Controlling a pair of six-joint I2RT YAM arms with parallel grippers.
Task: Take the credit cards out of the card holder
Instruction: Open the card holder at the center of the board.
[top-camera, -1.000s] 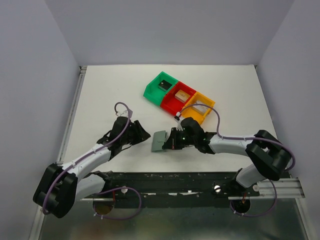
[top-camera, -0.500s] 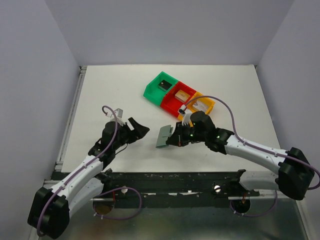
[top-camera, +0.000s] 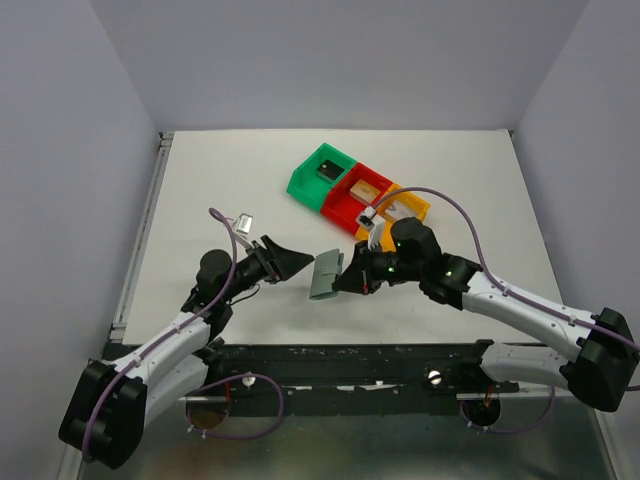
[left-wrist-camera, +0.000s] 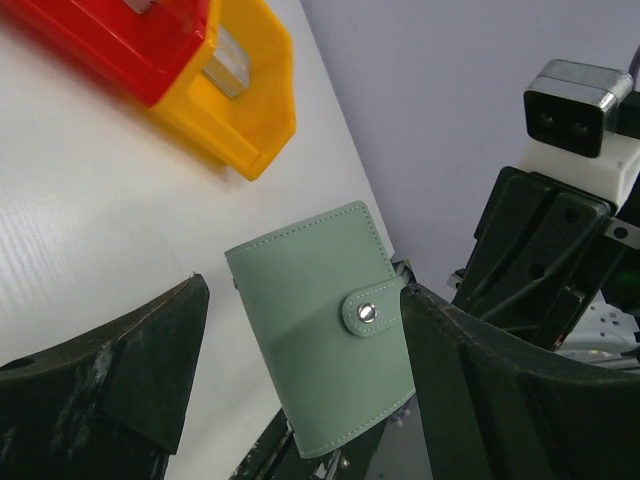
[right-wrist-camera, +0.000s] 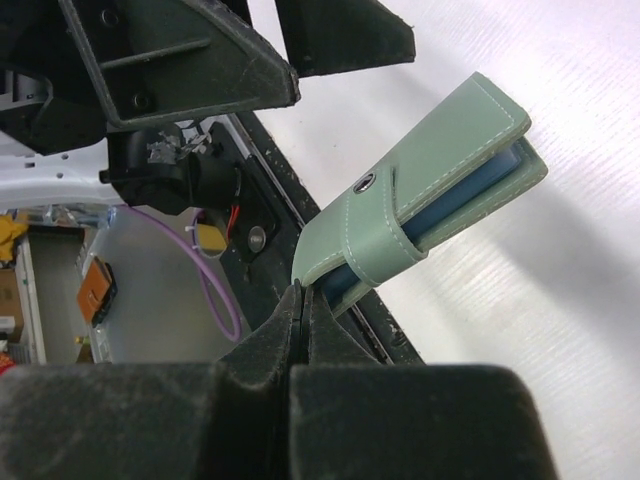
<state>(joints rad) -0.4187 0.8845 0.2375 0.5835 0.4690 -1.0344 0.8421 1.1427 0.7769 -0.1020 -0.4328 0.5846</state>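
The white worktop (top-camera: 220, 180) carries everything, with the left arm (top-camera: 170, 335) and right arm (top-camera: 520, 305) reaching in from its near edge toward each other. Toward the far side, three plastic bins stand touching in a slanted row: a green bin (top-camera: 303, 182), a red bin (top-camera: 340, 208) and an orange bin (top-camera: 412, 206). Between the two arms is the card holder (top-camera: 326, 275), pale grey-green outside with a bluish inner edge showing in the right wrist view. It is folded shut and tilted, and casts a shadow on the surface below. The right end effector (top-camera: 346, 272) is clenched on one lower corner of the holder, its fingers pressed together there. The left end effector (top-camera: 295, 262) is released, its jaws spread wide. In its wrist view the holder sits in the gap between them, touching neither. A black card (top-camera: 327, 169) lies in the green bin, a tan card (top-camera: 365, 187) in the red one, and a grey card (left-wrist-camera: 228, 55) leans inside the orange one. A strap with a small metal snap (left-wrist-camera: 366, 312) is fastened across the holder's front.
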